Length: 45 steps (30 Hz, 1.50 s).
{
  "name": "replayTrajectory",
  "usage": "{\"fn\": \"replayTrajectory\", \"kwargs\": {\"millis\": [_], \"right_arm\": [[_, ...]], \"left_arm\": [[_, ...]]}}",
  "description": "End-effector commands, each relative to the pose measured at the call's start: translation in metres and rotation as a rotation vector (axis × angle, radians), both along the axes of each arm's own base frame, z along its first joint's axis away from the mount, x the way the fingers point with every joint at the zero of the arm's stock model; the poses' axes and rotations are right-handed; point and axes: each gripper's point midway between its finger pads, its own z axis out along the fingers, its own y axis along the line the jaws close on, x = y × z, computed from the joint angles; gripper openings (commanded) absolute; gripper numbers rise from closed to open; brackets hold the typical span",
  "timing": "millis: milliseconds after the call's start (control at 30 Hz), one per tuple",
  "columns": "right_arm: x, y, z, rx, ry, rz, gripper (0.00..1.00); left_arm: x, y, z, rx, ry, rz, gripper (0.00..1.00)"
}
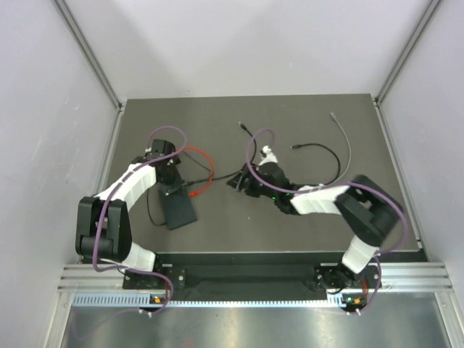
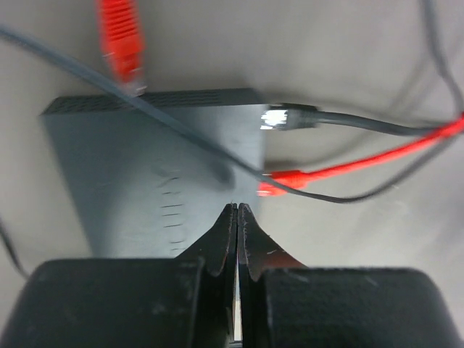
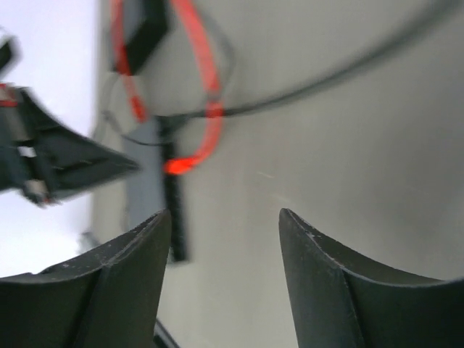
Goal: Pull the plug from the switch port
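The switch (image 1: pixel 179 211) (image 2: pixel 145 167) is a flat dark box lying left of centre. My left gripper (image 1: pixel 175 191) (image 2: pixel 237 206) is shut, its tips down over the switch's top near the socket edge. A grey plug (image 2: pixel 288 118) on a dark cable meets that edge. A red plug (image 2: pixel 279 178) (image 1: pixel 194 193) lies close beside the same edge; I cannot tell whether it sits in a port. Its red cable (image 1: pixel 206 163) loops behind. My right gripper (image 1: pixel 239 185) (image 3: pixel 225 225) is open and empty, to the right of the switch (image 3: pixel 174 210) and facing it.
A second red plug (image 2: pixel 119 36) lies beyond the switch's far edge. Loose thin cables, one black (image 1: pixel 319 149) and one grey (image 1: pixel 346 148), trail over the right half of the dark mat. Grey walls enclose the mat on the left, right and back.
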Motion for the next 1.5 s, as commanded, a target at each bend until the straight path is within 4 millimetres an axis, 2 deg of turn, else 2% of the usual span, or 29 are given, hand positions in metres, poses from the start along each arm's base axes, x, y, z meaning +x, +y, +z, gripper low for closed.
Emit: {"fn": "replayTrajectory", "kwargs": {"millis": [0, 33, 67, 133, 167, 267, 433, 567, 767, 1033, 1333, 1467], "right_arm": [[0.008, 0.068, 0.065, 0.288, -0.127, 0.067, 0.6], [0.001, 0.079, 0.065, 0.312, -0.124, 0.086, 0.59], [0.002, 0.089, 0.055, 0.32, -0.11, 0.092, 0.58], [-0.004, 0.107, 0.059, 0.393, -0.095, 0.113, 0.54], [-0.003, 0.115, 0.051, 0.404, -0.079, 0.12, 0.53], [-0.007, 0.133, 0.041, 0.427, -0.039, 0.125, 0.49], [-0.013, 0.147, 0.02, 0.41, 0.025, 0.109, 0.47], [-0.012, 0.154, 0.001, 0.406, 0.061, 0.082, 0.46], [-0.016, 0.166, -0.016, 0.396, 0.091, 0.068, 0.46], [-0.016, 0.169, -0.031, 0.414, 0.143, 0.018, 0.43], [-0.021, 0.182, -0.038, 0.43, 0.189, -0.005, 0.39], [-0.019, 0.18, -0.042, 0.432, 0.198, -0.052, 0.38]], "left_arm": [[-0.008, 0.02, 0.003, 0.067, 0.004, 0.089, 0.0], [-0.009, 0.021, 0.004, 0.069, 0.002, 0.105, 0.0], [-0.012, 0.023, 0.002, 0.074, 0.011, 0.12, 0.0], [-0.015, 0.024, 0.003, 0.069, 0.007, 0.155, 0.0], [-0.017, 0.025, 0.001, 0.071, 0.012, 0.165, 0.0], [-0.021, 0.027, 0.0, 0.072, 0.016, 0.198, 0.0], [-0.026, 0.027, -0.003, 0.061, 0.029, 0.226, 0.0], [-0.031, 0.025, -0.008, 0.036, 0.052, 0.23, 0.0], [-0.036, 0.023, -0.011, 0.015, 0.064, 0.24, 0.0], [-0.039, 0.022, -0.013, 0.006, 0.068, 0.243, 0.0], [-0.042, 0.023, -0.012, 0.004, 0.063, 0.246, 0.0], [-0.043, 0.022, -0.012, 0.002, 0.062, 0.245, 0.0]]}}
